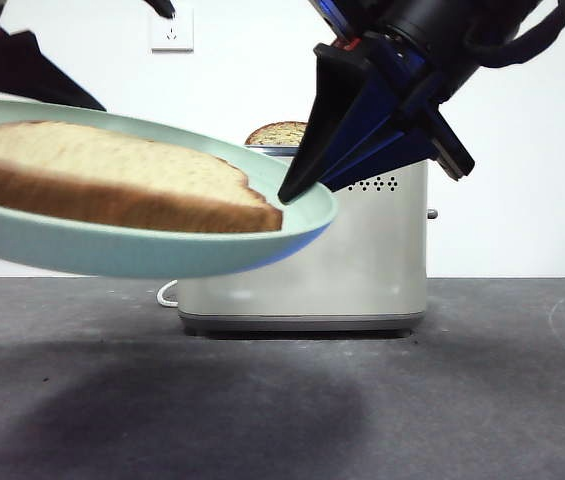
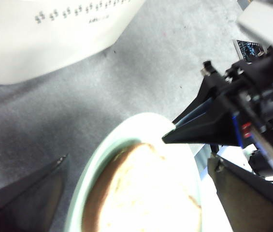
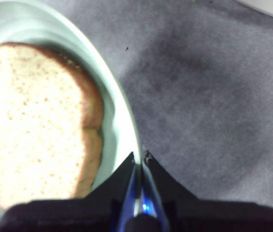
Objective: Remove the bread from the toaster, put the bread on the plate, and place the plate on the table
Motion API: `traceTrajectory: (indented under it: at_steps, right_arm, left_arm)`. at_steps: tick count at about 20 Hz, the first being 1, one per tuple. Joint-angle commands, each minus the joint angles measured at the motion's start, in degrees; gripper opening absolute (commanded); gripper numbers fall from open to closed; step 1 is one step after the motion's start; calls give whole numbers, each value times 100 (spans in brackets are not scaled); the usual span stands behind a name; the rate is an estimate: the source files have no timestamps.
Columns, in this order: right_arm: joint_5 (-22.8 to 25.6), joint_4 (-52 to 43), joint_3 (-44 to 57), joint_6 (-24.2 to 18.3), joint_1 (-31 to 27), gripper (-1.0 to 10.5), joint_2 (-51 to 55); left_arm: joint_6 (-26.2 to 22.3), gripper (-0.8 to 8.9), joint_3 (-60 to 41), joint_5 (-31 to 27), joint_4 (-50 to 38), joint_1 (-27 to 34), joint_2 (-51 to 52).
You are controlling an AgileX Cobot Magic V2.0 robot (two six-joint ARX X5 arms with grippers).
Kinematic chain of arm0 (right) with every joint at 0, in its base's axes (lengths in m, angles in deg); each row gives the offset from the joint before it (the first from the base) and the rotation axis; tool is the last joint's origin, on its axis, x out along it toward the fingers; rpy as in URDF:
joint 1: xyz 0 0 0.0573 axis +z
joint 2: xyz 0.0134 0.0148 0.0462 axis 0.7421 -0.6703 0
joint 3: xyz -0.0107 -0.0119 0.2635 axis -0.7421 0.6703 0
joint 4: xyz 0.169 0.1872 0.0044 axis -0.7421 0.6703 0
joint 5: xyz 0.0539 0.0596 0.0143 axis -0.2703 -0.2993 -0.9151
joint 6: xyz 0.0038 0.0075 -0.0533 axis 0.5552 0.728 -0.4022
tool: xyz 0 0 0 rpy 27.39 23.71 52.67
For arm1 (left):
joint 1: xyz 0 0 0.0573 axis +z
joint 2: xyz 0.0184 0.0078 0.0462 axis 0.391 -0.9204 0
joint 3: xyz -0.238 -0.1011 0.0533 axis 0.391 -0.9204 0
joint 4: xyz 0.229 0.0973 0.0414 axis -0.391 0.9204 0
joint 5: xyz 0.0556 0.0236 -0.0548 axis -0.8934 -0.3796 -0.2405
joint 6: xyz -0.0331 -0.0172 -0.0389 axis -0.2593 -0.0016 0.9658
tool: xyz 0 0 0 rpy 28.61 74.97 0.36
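Observation:
The pale green plate (image 1: 142, 255) hangs tilted in the air in front of the cream toaster (image 1: 362, 260). The bread (image 1: 112, 175) lies flat on it. My right gripper (image 1: 288, 190) comes down from the upper right and is shut on the plate's right rim (image 3: 122, 116), jaws pinched together (image 3: 140, 155). The left gripper (image 2: 138, 159) is open, its jaws spread wide above the plate (image 2: 93, 164) at its left end. A second slice (image 1: 280, 133) pokes its domed top out of the toaster.
The dark grey table (image 1: 282, 400) stretches below the plate, shadowed under it. A white cord (image 1: 167, 293) loops at the toaster's left foot. Wall sockets (image 1: 171, 30) sit on the white wall behind.

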Motion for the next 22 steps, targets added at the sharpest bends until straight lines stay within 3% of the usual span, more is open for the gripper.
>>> traceTrajectory:
  at_steps: [1, 6, 7, 10, 13, 17, 19, 22]
  right_arm:
    - [-44, -63, 9, 59, 9, -17, 31]
    - [-2, 50, 9, 157, -138, -17, 282]
    - [0, 129, 9, 157, -219, -17, 376]
    - [297, 551, 9, 151, -608, -17, 752]
    - [461, 1058, 9, 35, -1154, -17, 984]
    - [671, 1596, 9, -264, -1843, -17, 931]
    - [907, 1650, 9, -330, -2065, -17, 822]
    - [887, 1659, 11, -472, -2341, -17, 472]
  left_arm:
    - [-210, 474, 245, -2, 98, 0, 35]
    - [-267, 444, 1108, 0, 538, 4, 240]
    - [-280, 373, 1307, 0, 680, 4, 280]
    - [-734, 0, 1919, -7, 1207, 4, 468]
    - [-1029, -8, 2096, -356, 1432, 4, 767]
    - [-1432, -8, 2096, -2194, 1705, 4, 1255]
    - [-1458, -8, 2096, -2468, 1705, 4, 1491]
    - [-1469, -8, 2096, -2900, 1703, 2, 1790]
